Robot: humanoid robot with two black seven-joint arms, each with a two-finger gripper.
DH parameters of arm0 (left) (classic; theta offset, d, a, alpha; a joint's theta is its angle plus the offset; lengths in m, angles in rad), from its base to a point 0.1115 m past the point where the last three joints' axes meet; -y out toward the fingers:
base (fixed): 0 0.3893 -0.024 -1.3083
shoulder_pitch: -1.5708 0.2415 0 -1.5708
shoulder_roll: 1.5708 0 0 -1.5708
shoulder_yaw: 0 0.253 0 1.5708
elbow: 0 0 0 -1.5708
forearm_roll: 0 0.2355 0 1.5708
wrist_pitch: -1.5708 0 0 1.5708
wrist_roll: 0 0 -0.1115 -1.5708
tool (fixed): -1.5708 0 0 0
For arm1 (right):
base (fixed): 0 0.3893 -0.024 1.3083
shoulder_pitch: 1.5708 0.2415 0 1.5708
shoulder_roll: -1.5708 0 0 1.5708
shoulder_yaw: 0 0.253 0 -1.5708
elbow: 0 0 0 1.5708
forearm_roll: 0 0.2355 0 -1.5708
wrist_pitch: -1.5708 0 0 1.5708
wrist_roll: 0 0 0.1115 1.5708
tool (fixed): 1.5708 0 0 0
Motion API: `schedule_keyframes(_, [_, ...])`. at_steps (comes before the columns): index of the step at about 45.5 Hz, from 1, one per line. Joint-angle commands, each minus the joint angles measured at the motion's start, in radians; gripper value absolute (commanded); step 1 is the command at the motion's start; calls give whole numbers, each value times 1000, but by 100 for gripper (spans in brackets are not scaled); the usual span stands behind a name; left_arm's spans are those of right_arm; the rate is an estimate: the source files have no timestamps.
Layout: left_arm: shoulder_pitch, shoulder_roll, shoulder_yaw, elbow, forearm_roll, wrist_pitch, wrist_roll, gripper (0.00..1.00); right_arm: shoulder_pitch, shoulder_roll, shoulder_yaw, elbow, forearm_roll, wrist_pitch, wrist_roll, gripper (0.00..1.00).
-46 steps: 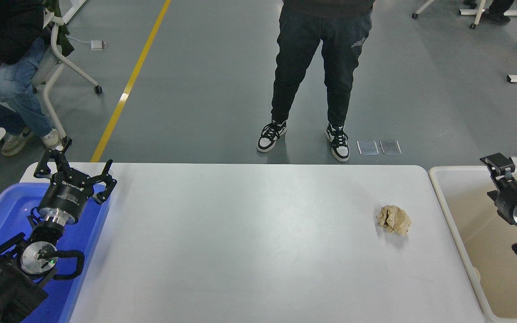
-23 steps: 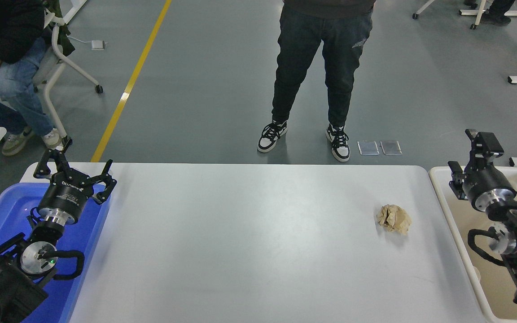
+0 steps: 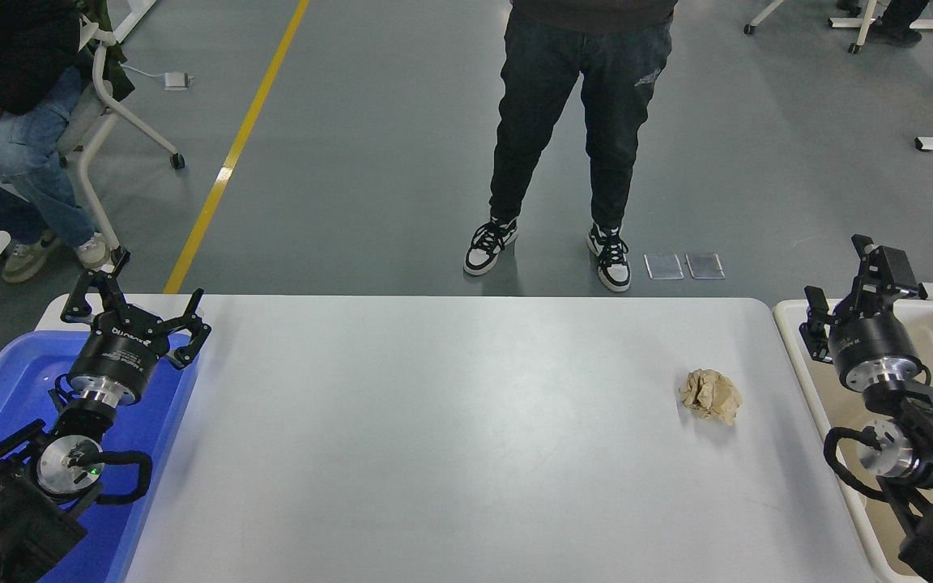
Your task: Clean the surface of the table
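Observation:
The white table surface [image 3: 450, 437] fills the middle of the head view. One crumpled tan paper ball [image 3: 710, 395] lies on its right part. My right gripper [image 3: 851, 283] hangs open and empty over the far end of the beige bin [image 3: 794, 340], to the right of the paper ball and apart from it. My left gripper [image 3: 133, 301] stays parked at the lower left over the blue tub [image 3: 9, 380], open with nothing between its fingers.
A person in dark trousers and black-and-white shoes [image 3: 547, 247] stands just beyond the table's far edge. Another person sits on a chair [image 3: 5, 129] at the far left. Two small grey plates [image 3: 683, 265] lie on the floor.
My right arm has swung in from the right edge, up and to the left over the beige bin, and its gripper now points away from the camera. The left arm and paper ball have not moved.

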Motion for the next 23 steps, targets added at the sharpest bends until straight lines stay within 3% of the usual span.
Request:
schedule_keyframes(1, [0,0,0,0,0,-1,0,100,-7,1,-30,-1,65,1,6,99])
schedule_keyframes(6, [0,0,0,0,0,-1,0,100,2,0,-53,9,65,1,-30,99])
schedule_keyframes(18, [0,0,0,0,0,-1,0,100,-1,-65,-185,140,68,-50,-315,99])
schedule_keyframes(23, [0,0,0,0,0,-1,0,100,11,-154,-341,200,68,-48,-343,99])
